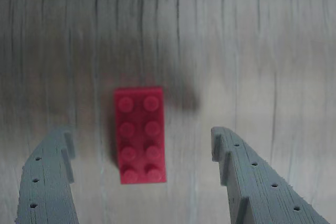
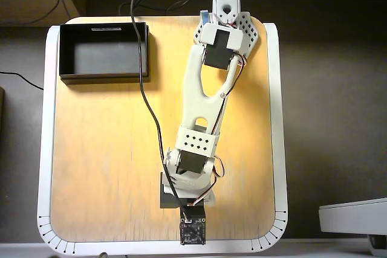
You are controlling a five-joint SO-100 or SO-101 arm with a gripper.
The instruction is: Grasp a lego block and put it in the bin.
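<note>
Lego block (image 1: 139, 135) flat on table (image 1: 262, 66), between spread pincer (image 1: 142, 142) fingers

We see a small red lego block (image 1: 139, 135) lying flat, studs up. The black bin (image 2: 104, 52) sits empty at the table's far left corner.

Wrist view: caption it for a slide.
Open tool straddling the red lego block, which lies flat, studs up, on the wood-grain table.
</note>
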